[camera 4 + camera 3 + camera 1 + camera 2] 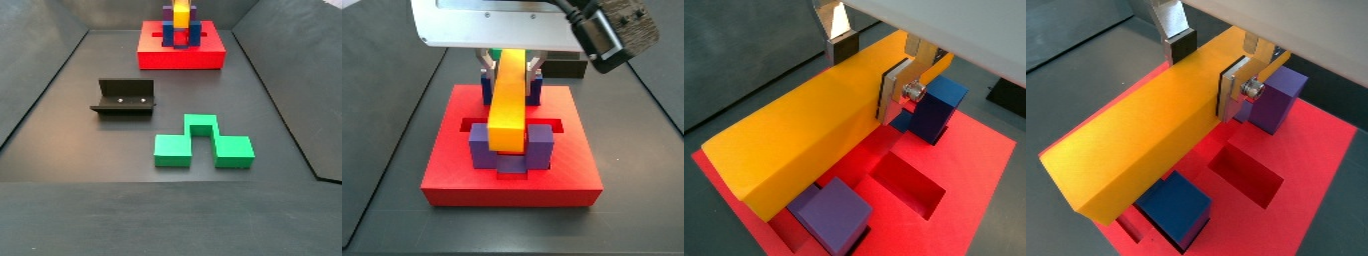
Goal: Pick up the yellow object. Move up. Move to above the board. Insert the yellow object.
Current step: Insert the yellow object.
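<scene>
While claw-clamped (871, 72): smooth rectangular yellow object (804, 125).

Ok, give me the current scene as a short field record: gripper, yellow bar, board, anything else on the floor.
gripper: above the board, fingers shut on the long yellow-orange rectangular bar
bar: held lengthwise just above the upright purple and blue posts; not yet seated
board: large flat red square slab, one recessed slot open beside the bar
floor: green notched block and dark L-shaped fixture, both apart from the board
</scene>
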Robot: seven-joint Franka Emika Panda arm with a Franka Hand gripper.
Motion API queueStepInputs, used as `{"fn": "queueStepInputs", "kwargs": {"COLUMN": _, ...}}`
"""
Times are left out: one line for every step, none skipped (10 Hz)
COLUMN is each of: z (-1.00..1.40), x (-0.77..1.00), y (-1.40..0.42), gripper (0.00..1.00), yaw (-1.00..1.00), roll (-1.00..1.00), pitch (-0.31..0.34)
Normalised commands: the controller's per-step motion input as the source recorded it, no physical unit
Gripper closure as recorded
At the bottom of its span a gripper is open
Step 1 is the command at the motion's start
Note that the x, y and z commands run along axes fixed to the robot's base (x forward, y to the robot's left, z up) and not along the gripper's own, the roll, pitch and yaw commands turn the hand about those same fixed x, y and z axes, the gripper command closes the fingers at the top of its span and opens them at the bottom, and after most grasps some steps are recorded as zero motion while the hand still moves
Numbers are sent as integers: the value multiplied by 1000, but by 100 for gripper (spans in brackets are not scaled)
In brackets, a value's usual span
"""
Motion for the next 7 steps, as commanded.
{"fn": "queueStepInputs", "kwargs": {"z": -6, "x": 80, "y": -57, "gripper": 100, "yaw": 269, "roll": 0, "pitch": 0}}
{"fn": "queueStepInputs", "kwargs": {"z": 0, "x": 0, "y": -77, "gripper": 100, "yaw": 143, "roll": 0, "pitch": 0}}
{"fn": "queueStepInputs", "kwargs": {"z": -51, "x": 0, "y": -66, "gripper": 100, "yaw": 157, "roll": 46, "pitch": 0}}
{"fn": "queueStepInputs", "kwargs": {"z": -103, "x": 0, "y": -69, "gripper": 100, "yaw": 163, "roll": 64, "pitch": 0}}
{"fn": "queueStepInputs", "kwargs": {"z": -151, "x": 0, "y": -60, "gripper": 100, "yaw": 183, "roll": 81, "pitch": 0}}
{"fn": "queueStepInputs", "kwargs": {"z": -191, "x": 0, "y": -57, "gripper": 100, "yaw": 191, "roll": 101, "pitch": 0}}
{"fn": "queueStepInputs", "kwargs": {"z": -157, "x": 0, "y": -69, "gripper": 100, "yaw": 169, "roll": 87, "pitch": 0}}
